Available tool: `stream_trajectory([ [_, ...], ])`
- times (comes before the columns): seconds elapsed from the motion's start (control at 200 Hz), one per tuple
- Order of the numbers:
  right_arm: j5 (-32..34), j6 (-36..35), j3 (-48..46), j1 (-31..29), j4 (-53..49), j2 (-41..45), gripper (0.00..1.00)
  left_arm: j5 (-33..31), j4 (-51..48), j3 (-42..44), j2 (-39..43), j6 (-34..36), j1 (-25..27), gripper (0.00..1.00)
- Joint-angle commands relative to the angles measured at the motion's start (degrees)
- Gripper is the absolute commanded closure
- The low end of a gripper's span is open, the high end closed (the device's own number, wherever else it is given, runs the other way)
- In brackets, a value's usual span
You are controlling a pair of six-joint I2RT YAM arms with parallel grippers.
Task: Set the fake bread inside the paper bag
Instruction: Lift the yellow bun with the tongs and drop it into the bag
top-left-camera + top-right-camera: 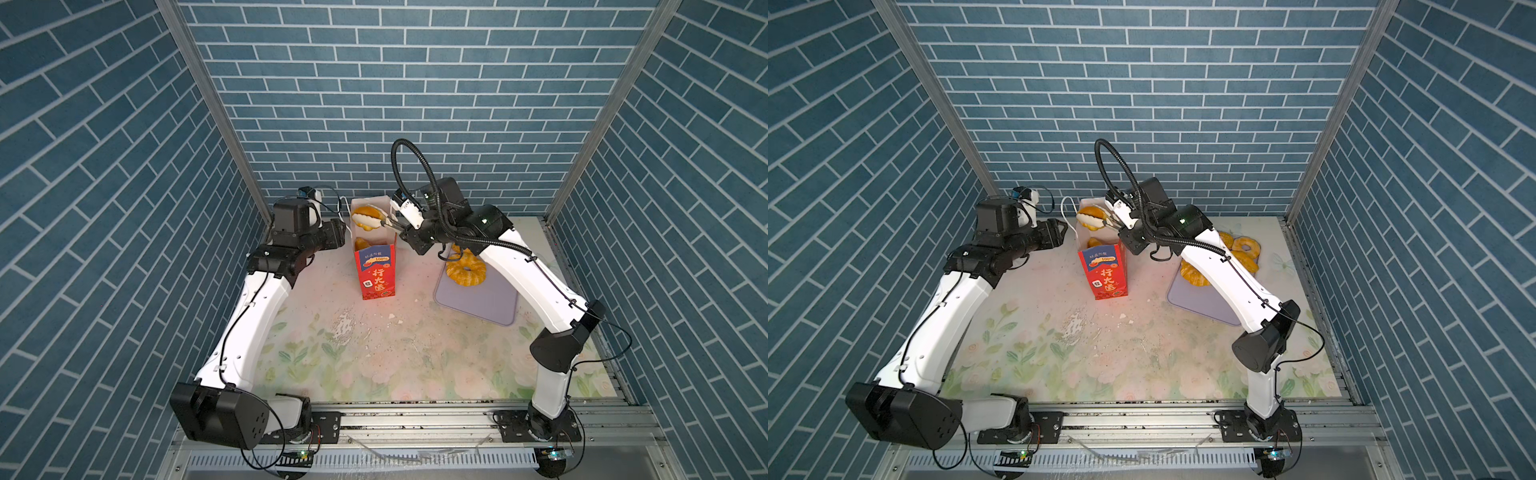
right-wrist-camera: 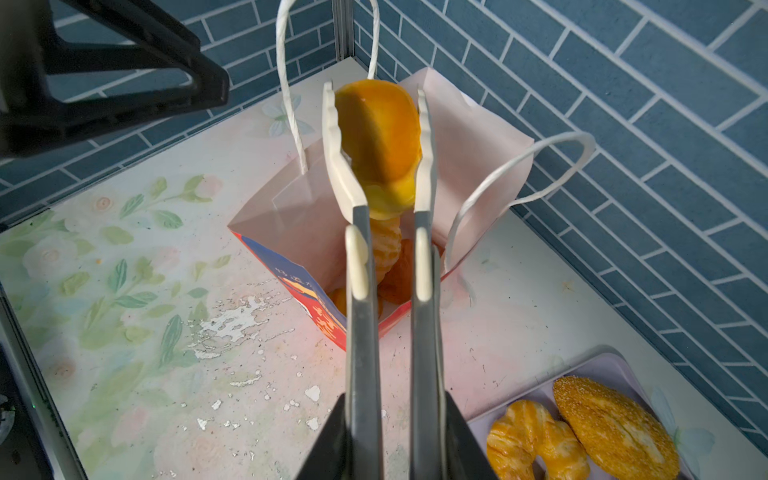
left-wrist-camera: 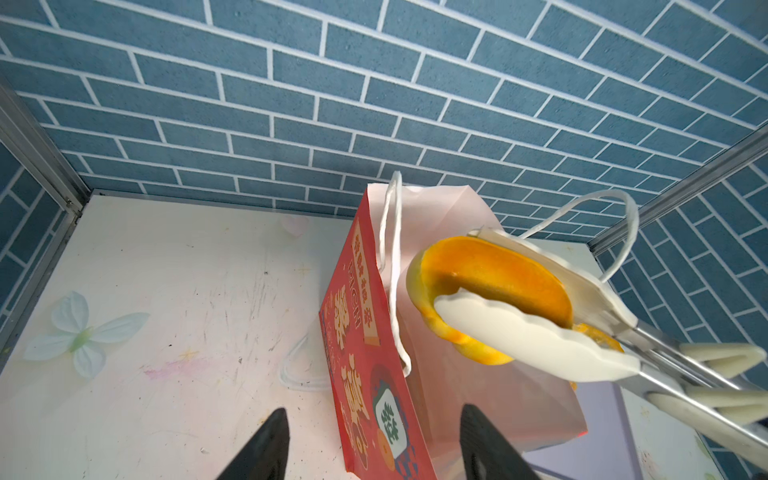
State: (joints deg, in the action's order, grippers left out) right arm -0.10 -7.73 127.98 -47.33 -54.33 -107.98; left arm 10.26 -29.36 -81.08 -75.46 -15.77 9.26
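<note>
1. Fake bread piece (image 2: 378,133), a smooth, glossy, orange-gold rounded pastry, is hanging over the open mouth of the paper bag (image 1: 376,274). It is being pinched between the white tips of the tongs (image 2: 361,332).
2. Right hand (image 2: 392,440) is clamping the two steel arms of the tongs. The tong tips are showing as matte and scalloped, and are pressing on the piece's two flanks.
3. Left hand (image 1: 1058,232) is standing open with its black fingers spread, gripping nothing. It is sitting just beside the bag's left wall; cannot tell whether it is touching.
4. Bag is standing upright close to the brick-patterned rear wall (image 1: 415,83). It is showing red printed paper, a blue side panel and a pale lining. Its mouth is gaping wide and roughly square, creasing at the folds.
5. White cord handles (image 2: 519,166) are arching outward on either side of the mouth, one looping near the tongs.
6. More bread (image 2: 390,253), ridged and golden, is lying in the bag's bottom below the held piece. Bare lining is showing above it up to the rim.
7. Lilac tray (image 1: 478,305), flat with rounded corners, is lying right of the bag, with a strip of bare desk (image 1: 374,353) showing between them.
8. Ridged ring doughnut (image 2: 536,436) and grainy oval loaf (image 2: 615,419) are resting side by side on the tray.
9. Desk is wearing a floral sheet, scuffed and flaking into white chips in front of the bag.
</note>
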Motion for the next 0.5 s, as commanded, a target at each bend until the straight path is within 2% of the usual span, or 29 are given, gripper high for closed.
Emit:
stream_trajectory([
  [0.0,3.4,-2.6,2.6,-0.9,0.5,0.8,0.56,-0.5,-1.0,0.2,0.6,1.1,0.1,0.33],
  [0.075,3.4,-2.9,3.4,-1.2,0.2,0.8,0.53,0.1,-1.0,-0.1,0.0,1.0,0.1,0.33],
  [0.295,2.3,-2.3,4.9,-1.3,1.7,2.5,0.52,1.1,-0.8,-0.6,-0.6,0.7,0.2,0.33],
  [0.355,3.7,-2.6,5.1,-1.3,2.2,3.8,0.52,1.3,-0.8,-0.7,-0.4,0.6,0.2,0.33],
  [0.495,11.7,-4.6,3.9,-0.3,3.3,7.9,0.53,-0.2,0.2,0.3,1.0,0.5,0.2,0.33],
])
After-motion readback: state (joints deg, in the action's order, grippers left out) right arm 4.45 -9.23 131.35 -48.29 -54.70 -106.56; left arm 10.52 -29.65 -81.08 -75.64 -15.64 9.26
